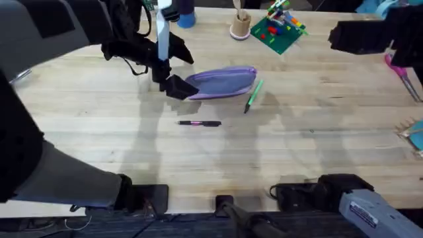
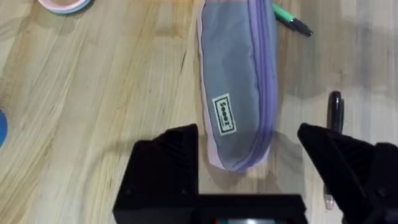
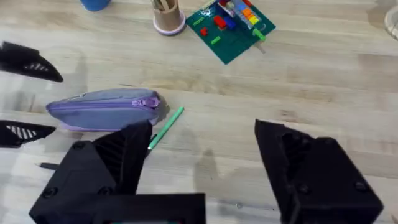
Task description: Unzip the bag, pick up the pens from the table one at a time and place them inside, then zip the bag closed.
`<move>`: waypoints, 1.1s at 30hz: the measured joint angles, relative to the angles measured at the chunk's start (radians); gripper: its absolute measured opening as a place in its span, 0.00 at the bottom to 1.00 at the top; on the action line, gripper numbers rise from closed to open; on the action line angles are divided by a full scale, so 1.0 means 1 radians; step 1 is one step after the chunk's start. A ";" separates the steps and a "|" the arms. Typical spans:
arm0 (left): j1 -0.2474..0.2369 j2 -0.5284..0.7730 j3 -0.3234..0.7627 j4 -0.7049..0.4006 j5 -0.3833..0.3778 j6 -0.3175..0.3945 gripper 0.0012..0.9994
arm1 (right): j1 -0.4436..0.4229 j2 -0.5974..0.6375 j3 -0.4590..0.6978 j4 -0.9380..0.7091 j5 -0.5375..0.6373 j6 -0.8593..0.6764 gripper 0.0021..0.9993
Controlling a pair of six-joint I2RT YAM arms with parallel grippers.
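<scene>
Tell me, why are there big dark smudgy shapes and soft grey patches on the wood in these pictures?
Overhead view: the large blurred dark mass at left is the left arm close under the camera; soft shadows fall on the table below the bag. Left wrist view: the left gripper stands open, its black fingers large and dark at the edge. Right wrist view: the right gripper, open, likewise looms dark.

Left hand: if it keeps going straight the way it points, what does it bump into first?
Most likely the bag: its near end sits ahead of the left hand's open fingers, though the remaining height is unclear.
</scene>
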 joint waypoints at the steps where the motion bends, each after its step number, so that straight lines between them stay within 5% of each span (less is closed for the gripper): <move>1: 0.000 0.000 0.000 0.000 0.000 0.000 0.99 | 0.000 0.000 0.000 0.000 0.000 0.000 1.00; 24: 0.000 0.072 0.000 0.047 0.051 0.000 0.99 | 0.000 0.000 0.000 0.000 0.000 0.000 1.00; 26: 0.000 0.072 0.000 0.047 0.053 0.000 0.90 | 0.000 0.000 0.000 0.000 0.000 0.000 1.00; 31: 0.000 0.072 0.000 0.044 0.063 0.001 0.21 | 0.000 0.000 0.000 0.000 0.000 0.000 1.00; 33: -0.002 0.072 0.000 0.045 0.065 0.004 0.06 | 0.000 0.000 0.000 0.000 0.000 0.000 1.00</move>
